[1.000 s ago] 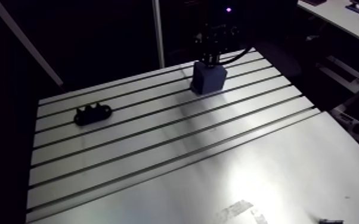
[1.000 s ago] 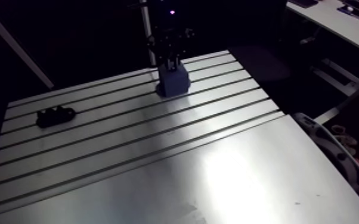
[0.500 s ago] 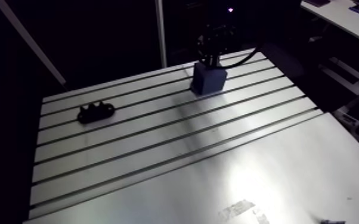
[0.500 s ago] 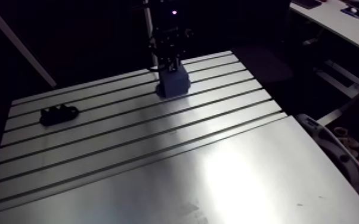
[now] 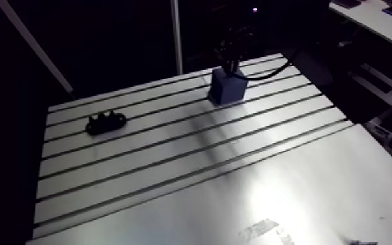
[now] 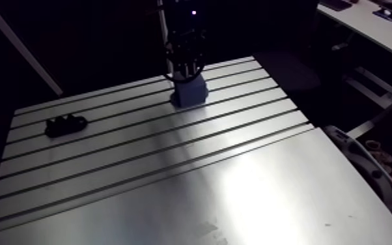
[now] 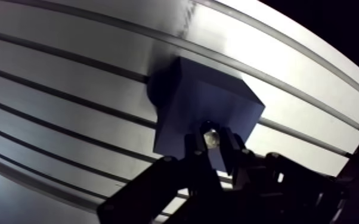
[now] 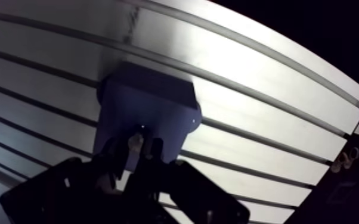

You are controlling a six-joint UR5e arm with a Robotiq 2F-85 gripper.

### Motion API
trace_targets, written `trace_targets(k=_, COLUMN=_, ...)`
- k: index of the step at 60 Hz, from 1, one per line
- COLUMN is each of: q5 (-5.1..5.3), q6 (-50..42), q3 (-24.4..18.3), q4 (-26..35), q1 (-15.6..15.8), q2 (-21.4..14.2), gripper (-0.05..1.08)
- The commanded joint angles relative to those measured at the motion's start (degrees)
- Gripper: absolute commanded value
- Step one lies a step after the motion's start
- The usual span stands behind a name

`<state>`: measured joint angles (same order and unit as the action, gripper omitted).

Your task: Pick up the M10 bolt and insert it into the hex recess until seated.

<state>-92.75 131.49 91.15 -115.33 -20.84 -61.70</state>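
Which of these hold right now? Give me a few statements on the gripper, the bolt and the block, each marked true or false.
1. The gripper hangs right over the blue block. True.
2. The gripper's fingers are empty. False: a shiny bolt is clamped between them, just above the block.
3. A black part lies on the table, well apart from the block. True.
4. The blue block stands on the table's smooth, unslotted stretch. False: it stands on the slotted part, near the far edge.
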Motion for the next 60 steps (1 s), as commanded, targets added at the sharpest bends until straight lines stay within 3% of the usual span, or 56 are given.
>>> trace_targets(k=1, q5=-0.02, q6=4.1, q3=0.3, q4=0.1, q1=0.0, q2=0.1, gripper=0.81)
trace_targets(k=42, q5=-0.02, q6=8.0, q3=0.5, q4=0.1, q1=-0.1, q2=0.1, gripper=0.79)
trace_targets(k=44, q5=0.06, q6=8.0, q3=0.6, q4=0.0, q1=0.0, q2=0.1, gripper=0.75)
trace_targets(k=46, q5=-0.01, q6=7.7, q3=0.7, q4=-0.4, q1=0.0, q2=0.0, gripper=0.55)
trace_targets(k=47, q5=-0.01, q6=7.7, q3=0.7, q4=-0.4, q1=0.0, q2=0.0, gripper=0.55)
trace_targets(k=48, q5=-0.02, q6=7.5, q3=0.7, q4=-0.5, q1=0.0, q2=0.0, gripper=0.38)
trace_targets(k=49, q5=-0.02, q6=7.5, q3=0.7, q4=-0.5, q1=0.0, q2=0.0, gripper=0.38)
trace_targets(k=50, q5=-0.02, q6=7.3, q3=0.7, q4=-0.6, q1=0.0, q2=-0.1, gripper=0.21)
trace_targets(k=52, q5=-0.09, q6=7.2, q3=0.7, q4=-0.6, q1=0.0, q2=-0.1, gripper=0.15)
trace_targets(k=60, q5=-0.12, q6=6.8, q3=0.6, q4=-0.6, q1=0.0, q2=-0.1, gripper=0.11)
